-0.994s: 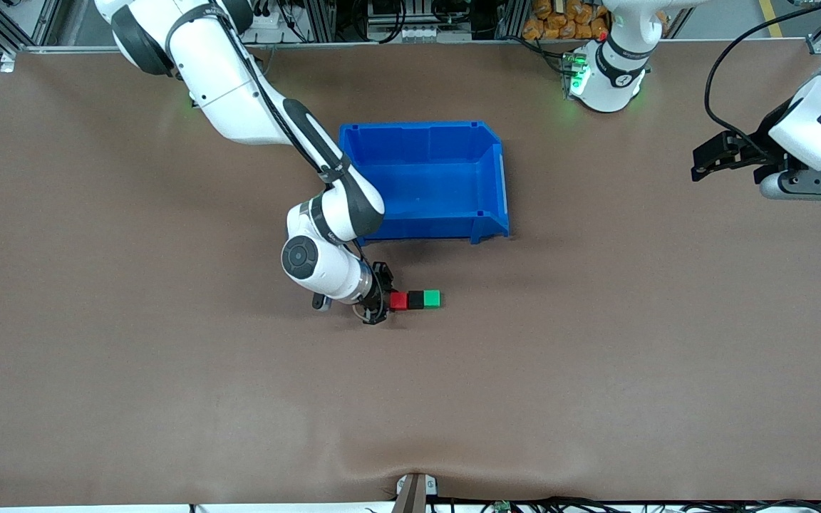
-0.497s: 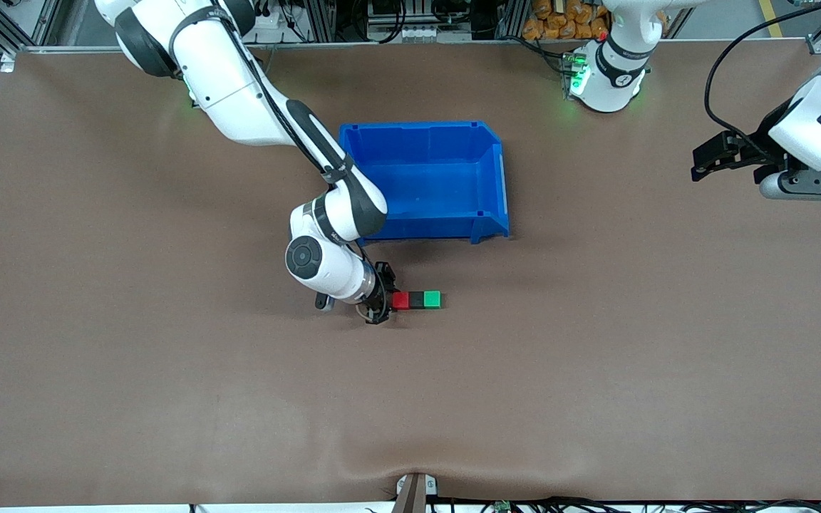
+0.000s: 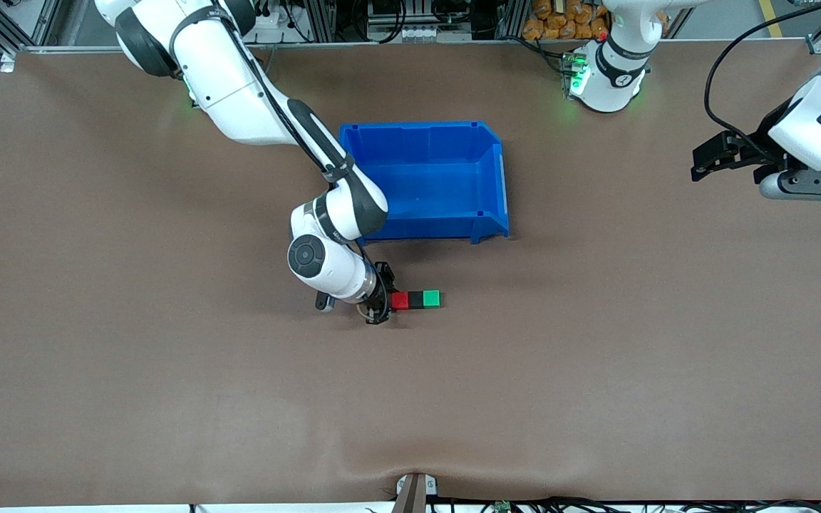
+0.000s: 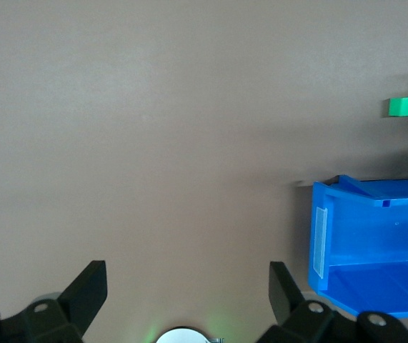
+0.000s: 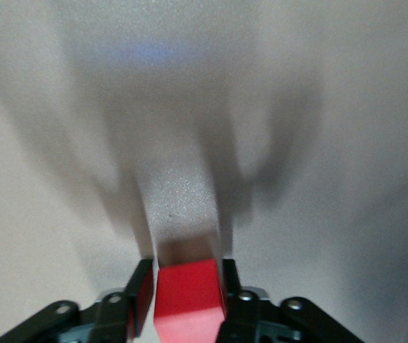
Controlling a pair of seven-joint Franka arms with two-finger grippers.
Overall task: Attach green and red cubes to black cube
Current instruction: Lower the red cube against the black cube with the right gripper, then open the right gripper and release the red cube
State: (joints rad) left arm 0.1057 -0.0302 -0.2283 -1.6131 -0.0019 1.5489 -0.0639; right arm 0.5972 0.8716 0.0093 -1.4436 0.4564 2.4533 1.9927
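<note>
The red cube, the black cube and the green cube lie in one touching row on the brown table, black in the middle, nearer the front camera than the blue bin. My right gripper is low at the red end of the row, just opening around the red cube, which sits between its fingers. The black and green cubes are hidden in the right wrist view. My left gripper waits open and empty above the left arm's end of the table. The green cube shows far off in the left wrist view.
A large blue plastic bin, with nothing in it, stands on the table just farther from the front camera than the cube row; it also shows in the left wrist view. The table mat is bare around the cubes.
My right gripper has stayed where it was, and so has the red cube. The left arm has not moved.
</note>
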